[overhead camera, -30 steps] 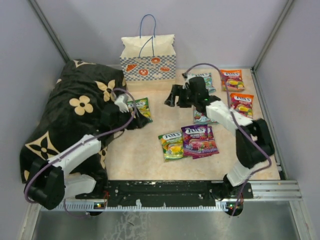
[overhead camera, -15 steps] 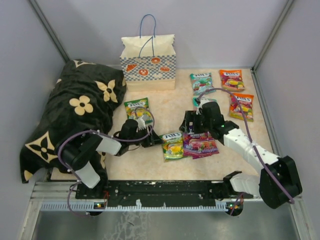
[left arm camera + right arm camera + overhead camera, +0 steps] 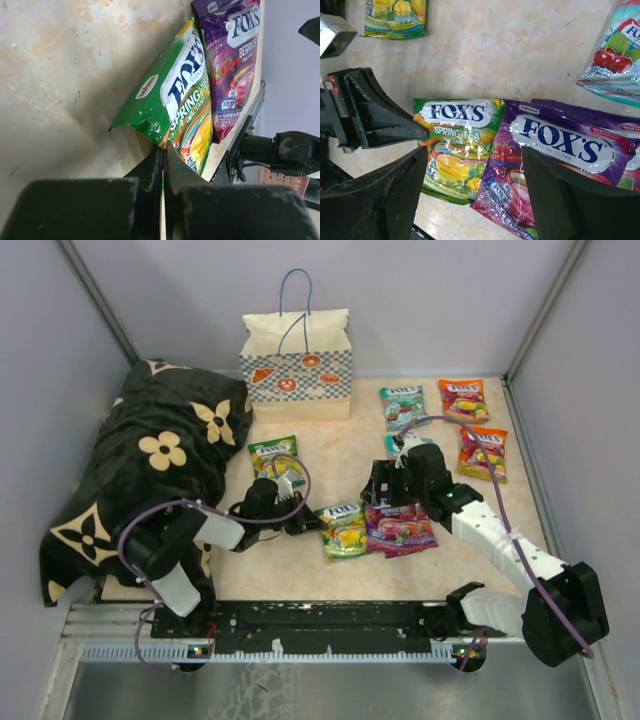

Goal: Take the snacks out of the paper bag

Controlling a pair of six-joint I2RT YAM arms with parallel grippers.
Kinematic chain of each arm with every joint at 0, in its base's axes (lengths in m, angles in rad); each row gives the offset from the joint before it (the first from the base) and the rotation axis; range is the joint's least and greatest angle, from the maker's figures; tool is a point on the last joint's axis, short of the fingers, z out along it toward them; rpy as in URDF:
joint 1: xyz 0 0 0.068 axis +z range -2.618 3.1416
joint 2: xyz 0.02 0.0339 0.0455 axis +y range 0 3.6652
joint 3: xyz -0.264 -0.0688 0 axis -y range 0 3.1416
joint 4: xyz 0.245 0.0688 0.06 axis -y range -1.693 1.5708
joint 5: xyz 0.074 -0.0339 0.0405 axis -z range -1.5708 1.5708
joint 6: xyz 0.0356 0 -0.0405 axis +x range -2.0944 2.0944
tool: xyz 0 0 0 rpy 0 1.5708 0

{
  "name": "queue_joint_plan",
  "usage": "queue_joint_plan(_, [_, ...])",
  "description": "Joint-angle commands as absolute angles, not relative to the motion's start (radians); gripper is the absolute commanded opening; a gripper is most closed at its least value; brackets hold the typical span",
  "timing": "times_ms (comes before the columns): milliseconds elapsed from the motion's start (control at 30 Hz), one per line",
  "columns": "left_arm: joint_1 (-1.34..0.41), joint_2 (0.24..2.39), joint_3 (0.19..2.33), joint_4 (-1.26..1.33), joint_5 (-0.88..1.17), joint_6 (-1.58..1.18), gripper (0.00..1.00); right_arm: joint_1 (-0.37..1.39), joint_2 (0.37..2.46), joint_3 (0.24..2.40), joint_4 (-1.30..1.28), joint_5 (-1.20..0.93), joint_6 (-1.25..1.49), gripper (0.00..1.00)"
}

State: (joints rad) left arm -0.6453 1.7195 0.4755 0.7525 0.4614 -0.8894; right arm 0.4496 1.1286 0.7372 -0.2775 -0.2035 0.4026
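Beige marbled tabletop (image 3: pixel 340 455), grey walls. Paper bag (image 3: pixel 297 365) upright at far edge, beside black flowered cushion (image 3: pixel 150 460). Snacks lie out on tabletop: Spring Tea packet (image 3: pixel 343 530) and purple packet (image 3: pixel 398 528) touching, centre; second green packet (image 3: pixel 275 455) by cushion; teal packet (image 3: pixel 403 405) and two orange packets (image 3: pixel 463 398) far right. Left tool (image 3: pixel 162 155) low, pressed together, tips at Spring Tea packet edge; whether pinching it, cannot tell. Right tool (image 3: pixel 474 152) spread above both centre packets.

Robot lab test cell: plain grey walls (image 3: pixel 430 300), alu rail (image 3: pixel 545 618) w/ 2 arms (image 3: pixel 498 538) bolted on.
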Motion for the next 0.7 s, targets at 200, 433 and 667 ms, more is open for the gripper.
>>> queue_joint_plan(200, [-0.549,1.405,0.592,0.004,0.331,-0.569,0.0,0.455,1.184,0.778,-0.223,-0.28,0.348,0.77])
queue_joint_plan(433, [-0.521,1.277,0.658,-0.364,0.137,-0.487,0.0,0.595,1.33,0.792,-0.115,-0.165,0.395,0.69])
queue_joint_plan(667, [-0.509,1.298,0.68,-0.49,0.061,-0.482,0.0,0.656,1.524,0.796,0.135,-0.253,0.546,0.58])
